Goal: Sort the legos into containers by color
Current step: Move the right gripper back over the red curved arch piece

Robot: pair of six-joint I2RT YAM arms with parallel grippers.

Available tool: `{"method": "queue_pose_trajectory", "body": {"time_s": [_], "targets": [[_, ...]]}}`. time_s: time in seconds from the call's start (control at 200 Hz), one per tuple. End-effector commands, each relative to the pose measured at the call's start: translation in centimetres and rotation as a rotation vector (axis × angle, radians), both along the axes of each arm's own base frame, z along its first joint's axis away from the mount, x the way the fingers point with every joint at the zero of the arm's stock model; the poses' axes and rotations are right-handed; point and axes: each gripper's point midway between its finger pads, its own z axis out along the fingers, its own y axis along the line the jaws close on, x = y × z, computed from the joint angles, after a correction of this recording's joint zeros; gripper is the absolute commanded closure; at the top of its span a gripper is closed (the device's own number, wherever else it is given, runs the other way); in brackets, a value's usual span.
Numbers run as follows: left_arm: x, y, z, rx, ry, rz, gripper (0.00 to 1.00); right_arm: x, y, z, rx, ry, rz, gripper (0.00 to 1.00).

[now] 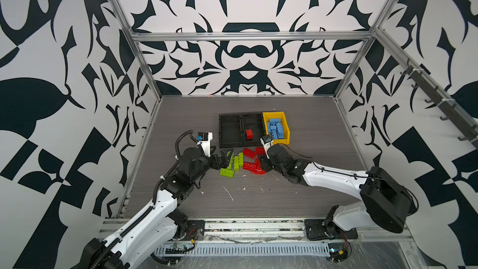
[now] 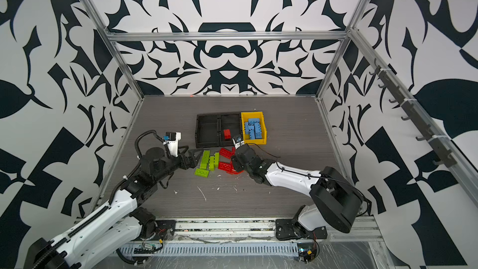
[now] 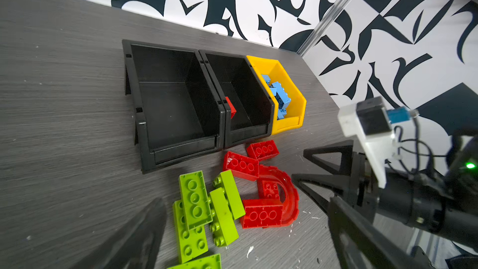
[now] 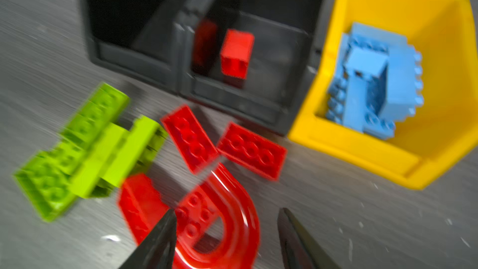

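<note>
The left pincer (image 2: 196, 159), jaws spread wide and empty, hovers just beside the heaped lime-green studded plastic bricks (image 3: 207, 210). They overlap, so closing on one would probably drag its neighbours. Further right, the right pincer (image 4: 227, 212), jaws apart and gripping nothing, straddles the glossy red U-shaped arch piece (image 3: 288, 197), whose smooth curve could slip free and knock the flat red rectangular bricks (image 3: 240, 164) touching it. Everything is hard moulded plastic: the two joined matte black rectangular bins (image 3: 178, 151) hold one red brick (image 4: 236, 53), in the right compartment, and the taller yellow bin (image 4: 362, 9) holds light-blue bricks (image 4: 388, 81), all on a grey wood-grain worktop (image 3: 64, 99).
</note>
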Motion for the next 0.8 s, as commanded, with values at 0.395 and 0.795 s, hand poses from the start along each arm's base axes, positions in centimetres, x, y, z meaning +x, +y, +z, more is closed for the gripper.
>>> {"method": "queue_pose_trajectory", "body": {"time_s": [0.395,0.795], "targets": [[0.3,-0.2,-0.8,0.008,0.019,-0.007,0.00,1.7,1.3,-1.1,0.055,0.009,-0.015,0.32],[0.2,-0.1,-0.6,0.004,0.009,-0.005,0.00,2.6,0.1,-3.8,0.022,0.063,-0.047,0.31]]}}
